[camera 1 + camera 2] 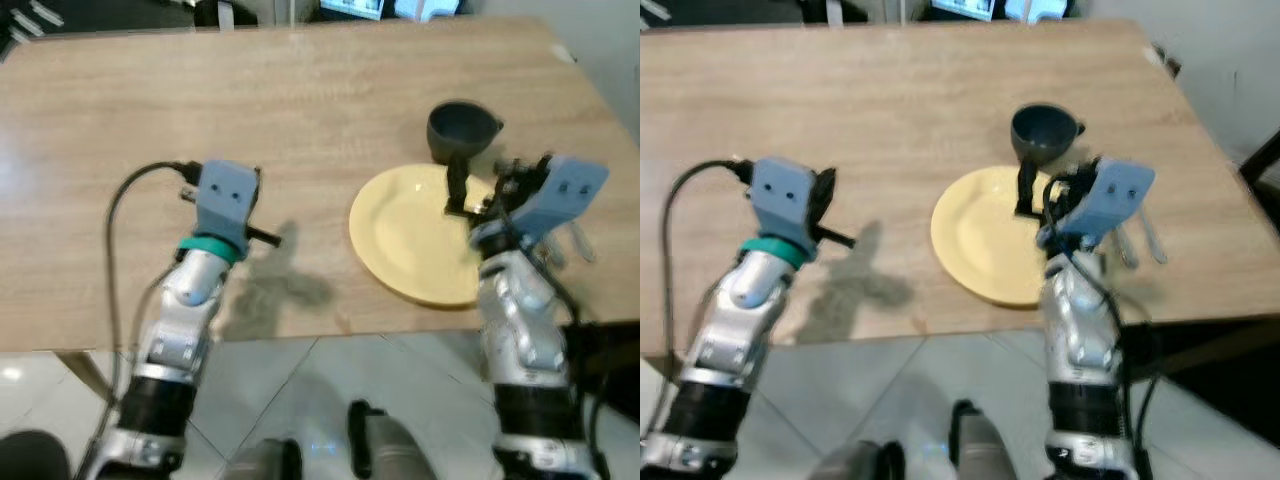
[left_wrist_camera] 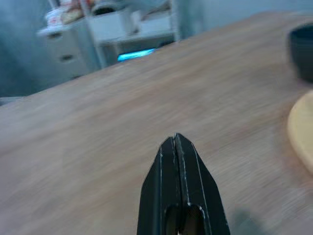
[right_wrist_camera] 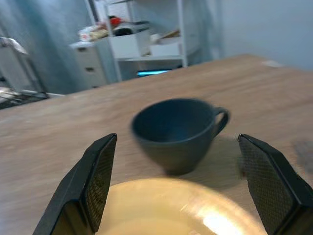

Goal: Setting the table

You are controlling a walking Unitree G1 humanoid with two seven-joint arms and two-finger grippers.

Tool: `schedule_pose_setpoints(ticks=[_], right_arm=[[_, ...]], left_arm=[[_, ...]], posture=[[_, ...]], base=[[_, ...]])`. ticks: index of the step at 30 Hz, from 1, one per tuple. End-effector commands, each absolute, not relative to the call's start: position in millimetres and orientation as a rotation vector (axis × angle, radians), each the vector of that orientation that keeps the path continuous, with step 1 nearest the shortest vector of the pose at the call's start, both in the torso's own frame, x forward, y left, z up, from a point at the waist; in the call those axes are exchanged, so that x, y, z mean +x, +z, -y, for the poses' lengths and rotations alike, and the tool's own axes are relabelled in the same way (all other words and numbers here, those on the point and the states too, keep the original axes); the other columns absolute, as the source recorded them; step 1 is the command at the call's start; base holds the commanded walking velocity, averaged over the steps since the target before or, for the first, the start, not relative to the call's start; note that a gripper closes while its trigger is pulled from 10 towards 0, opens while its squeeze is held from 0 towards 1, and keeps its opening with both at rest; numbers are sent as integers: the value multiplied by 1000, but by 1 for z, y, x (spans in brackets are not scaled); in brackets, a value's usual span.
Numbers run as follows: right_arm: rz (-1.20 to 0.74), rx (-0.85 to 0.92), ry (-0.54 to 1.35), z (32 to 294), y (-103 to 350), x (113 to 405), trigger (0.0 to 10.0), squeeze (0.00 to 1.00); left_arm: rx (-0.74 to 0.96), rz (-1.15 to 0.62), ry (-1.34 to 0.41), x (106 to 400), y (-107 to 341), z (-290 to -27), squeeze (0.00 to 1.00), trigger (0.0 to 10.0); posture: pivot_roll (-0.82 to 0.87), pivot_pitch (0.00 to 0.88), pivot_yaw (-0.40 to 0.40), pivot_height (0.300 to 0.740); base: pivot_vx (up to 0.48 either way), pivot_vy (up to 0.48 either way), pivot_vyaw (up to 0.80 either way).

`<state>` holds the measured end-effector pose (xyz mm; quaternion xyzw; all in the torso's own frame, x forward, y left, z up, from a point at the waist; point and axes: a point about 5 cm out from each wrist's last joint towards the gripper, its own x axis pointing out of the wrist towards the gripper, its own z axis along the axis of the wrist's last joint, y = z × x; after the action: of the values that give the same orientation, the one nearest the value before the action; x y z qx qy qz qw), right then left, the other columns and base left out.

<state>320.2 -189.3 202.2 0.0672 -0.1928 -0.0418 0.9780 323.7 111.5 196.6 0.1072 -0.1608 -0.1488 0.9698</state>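
- The setting is looking partly laid: a yellow plate point(image 1: 415, 235) is lying near the counter's point(image 1: 250, 90) front edge on the robot's right, and a dark cup point(image 3: 173, 132) is standing upright just beyond the plate's far rim, close to it and possibly touching
- Something pale, perhaps cutlery, is lying just right of the plate point(image 1: 1137, 240), though it is too blurred to be sure; if it is not, cutlery is likely what is left to bring
- The plate is showing nothing on it, and the cup is appearing empty as far as its dark inside lets me tell
- The right pincer point(image 3: 178, 181) is hovering over the plate with its fingers spread wide and gripping nothing, pointing at the cup, whose handle is turned toward the robot's right; I judge it is either lining up on the cup or has nothing in hand to place
- The left pincer point(image 2: 179, 147) is hovering over bare counter to the plate's left, fingers pressed together and empty
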Motion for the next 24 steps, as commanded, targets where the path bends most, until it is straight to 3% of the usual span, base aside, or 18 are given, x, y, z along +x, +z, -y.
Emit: schedule_pose_setpoints(ticks=[1, 8, 12, 13, 18, 24], right_arm=[[378, 98, -74, 184, 197, 320, 10000, 0], [333, -65, -119, 188, 190, 323, 10000, 0], [322, -74, -146, 193, 189, 324, 10000, 0], [295, -105, -224, 204, 186, 325, 10000, 0], [238, -130, -348, 223, 178, 324, 10000, 0], [205, -52, -459, 246, 172, 322, 10000, 0]], left_arm=[[219, 282, -304, 320, 184, -118, 0, 10000], [134, 249, -403, 317, 182, -111, 0, 10000], [108, 231, -453, 317, 181, -110, 0, 10000], [148, 204, -530, 318, 176, -107, 0, 10000], [158, 187, -562, 323, 174, -105, 0, 10000], [141, 181, -649, 332, 176, -90, 0, 10000]], posture=[[-100, 131, 85, 740], [-96, 129, 82, 740], [-96, 129, 80, 740], [-92, 137, 78, 740], [-88, 148, 76, 740], [-89, 168, 79, 740]], base=[[0, 0, 0], [0, 0, 0], [0, 0, 0], [0, 0, 0], [0, 0, 0], [0, 0, 0]])
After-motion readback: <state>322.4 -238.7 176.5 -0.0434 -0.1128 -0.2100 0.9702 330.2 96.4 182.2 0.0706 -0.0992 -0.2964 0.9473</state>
